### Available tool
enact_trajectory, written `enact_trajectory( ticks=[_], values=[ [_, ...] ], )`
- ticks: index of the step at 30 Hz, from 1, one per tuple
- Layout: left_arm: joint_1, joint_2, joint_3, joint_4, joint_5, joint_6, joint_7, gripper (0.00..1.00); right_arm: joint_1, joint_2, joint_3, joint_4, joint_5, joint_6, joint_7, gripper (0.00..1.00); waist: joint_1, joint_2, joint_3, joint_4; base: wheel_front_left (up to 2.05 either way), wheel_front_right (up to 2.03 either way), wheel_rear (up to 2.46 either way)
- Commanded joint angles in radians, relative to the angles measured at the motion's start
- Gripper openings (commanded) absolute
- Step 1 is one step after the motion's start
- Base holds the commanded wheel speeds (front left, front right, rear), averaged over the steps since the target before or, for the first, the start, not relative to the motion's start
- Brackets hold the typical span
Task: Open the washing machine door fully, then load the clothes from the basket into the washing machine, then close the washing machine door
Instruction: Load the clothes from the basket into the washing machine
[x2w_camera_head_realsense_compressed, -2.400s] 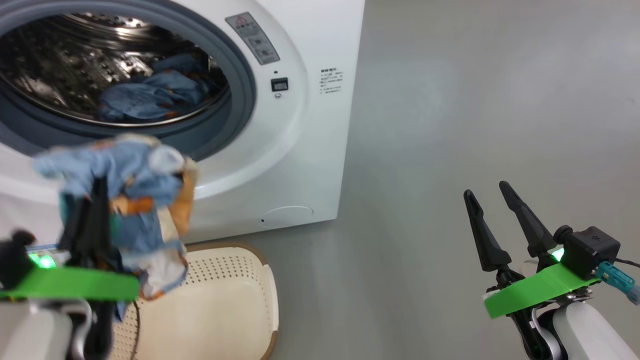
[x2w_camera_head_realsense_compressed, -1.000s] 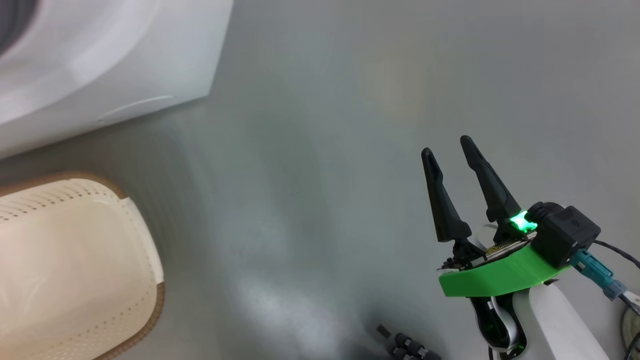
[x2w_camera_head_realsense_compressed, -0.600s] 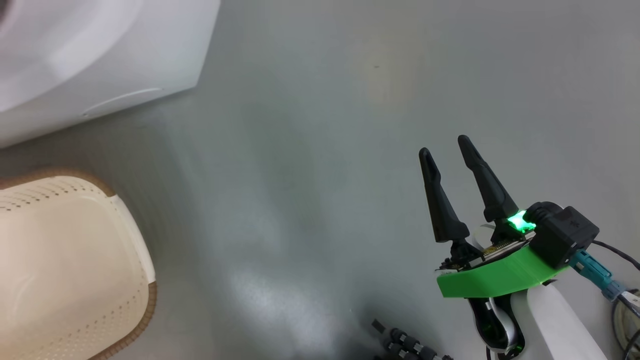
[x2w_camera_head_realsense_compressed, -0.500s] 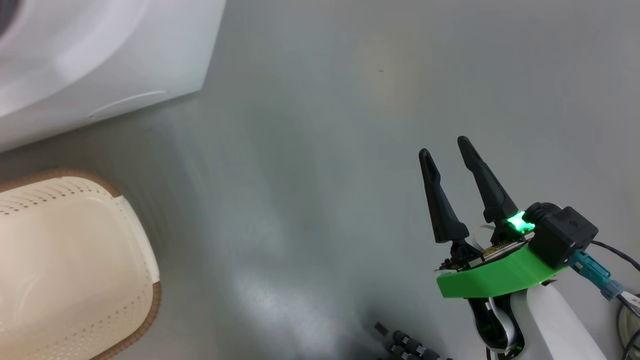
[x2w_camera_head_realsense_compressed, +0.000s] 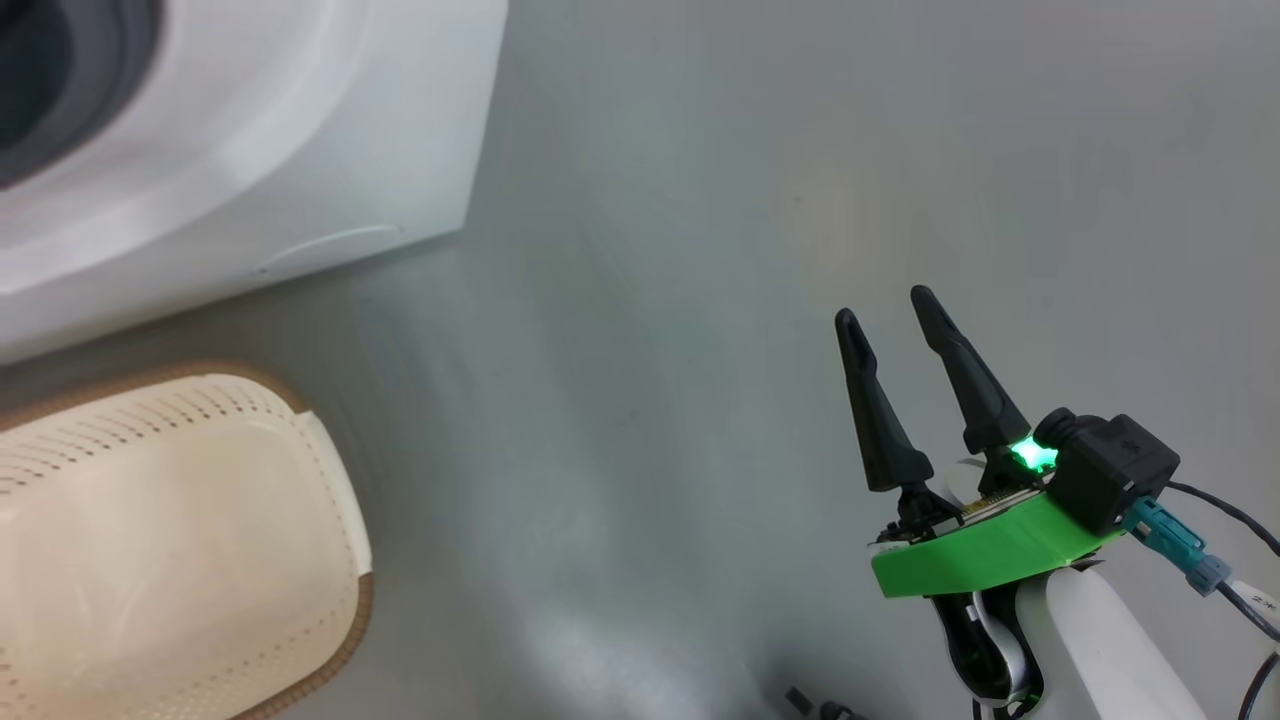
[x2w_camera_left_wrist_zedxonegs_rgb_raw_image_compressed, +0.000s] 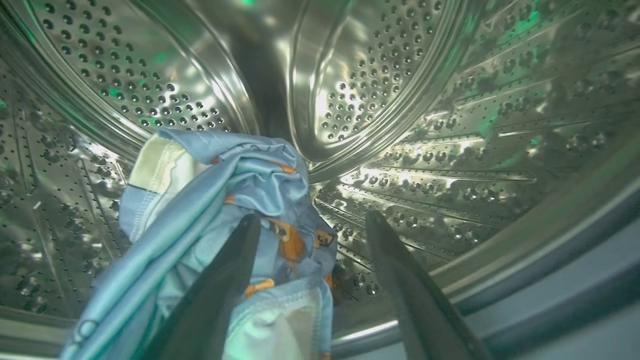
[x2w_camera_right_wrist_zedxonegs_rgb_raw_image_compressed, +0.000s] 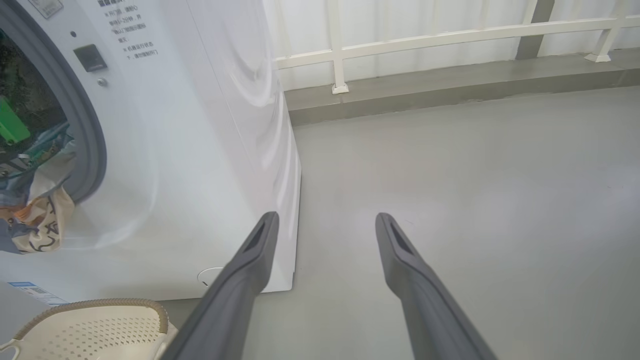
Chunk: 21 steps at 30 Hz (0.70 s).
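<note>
Lying inside the perforated steel drum (x2w_camera_left_wrist_zedxonegs_rgb_raw_image_compressed: 375, 75) of the washing machine (x2w_camera_head_realsense_compressed: 300, 150), the clothes (x2w_camera_left_wrist_zedxonegs_rgb_raw_image_compressed: 210, 200) form a bunched heap of light blue fabric with orange-brown bears and a cream-white patch. The left gripper (x2w_camera_left_wrist_zedxonegs_rgb_raw_image_compressed: 311, 220) reaches into the drum with its jaws spread wide. One finger is in front of the heap, while the other finger stands clear of the cloth above the bare drum wall.

In the right wrist view a fold of blue and cream cloth (x2w_camera_right_wrist_zedxonegs_rgb_raw_image_compressed: 40, 220) hangs at the lower edge of the machine's mouth, against the grey-blue rubber ring (x2w_camera_right_wrist_zedxonegs_rgb_raw_image_compressed: 92, 145).

The basket (x2w_camera_head_realsense_compressed: 200, 410) sits on the grey floor (x2w_camera_head_realsense_compressed: 700, 300) just in front of the machine. The part of its inside that is in view shows plain cream perforated plastic under the brown woven-look rim. The right gripper (x2w_camera_head_realsense_compressed: 885, 307) hovers over the floor, well apart from both basket and machine, its jaws spread with nothing between them.

On the machine's white front, beside the ring, are several lines of small dark print (x2w_camera_right_wrist_zedxonegs_rgb_raw_image_compressed: 127, 30), too small to read, and below them a dark square fitting (x2w_camera_right_wrist_zedxonegs_rgb_raw_image_compressed: 90, 57). A small blue label (x2w_camera_right_wrist_zedxonegs_rgb_raw_image_compressed: 30, 291) sits low on the front near the basket, its text illegible. A round white cap (x2w_camera_right_wrist_zedxonegs_rgb_raw_image_compressed: 210, 275) is set low on the front near the corner.
</note>
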Motion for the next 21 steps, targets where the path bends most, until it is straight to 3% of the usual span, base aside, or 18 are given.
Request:
enact_trajectory(
  ticks=[1,12,21],
  values=[
    [0.032,0.040,-0.007,-0.018,-0.018,-0.004,-0.016,1.00,-0.010,-0.010,0.020,-0.012,-0.005,0.005,-0.008,1.00,0.0001,0.0000,-0.045,0.026,0.00,0.00,0.00],
    [0.218,0.035,-0.084,-0.094,-0.115,-0.004,-0.072,1.00,-0.014,-0.041,0.006,0.029,0.001,0.005,-0.008,1.00,0.0001,0.0000,-0.178,0.096,0.00,0.00,0.00],
    [0.386,0.017,-0.035,-0.235,-0.122,-0.004,-0.075,1.00,-0.013,-0.083,0.000,0.045,0.023,0.005,-0.008,1.00,0.0001,0.0000,-0.260,0.164,0.00,0.00,0.00]
  ],
)
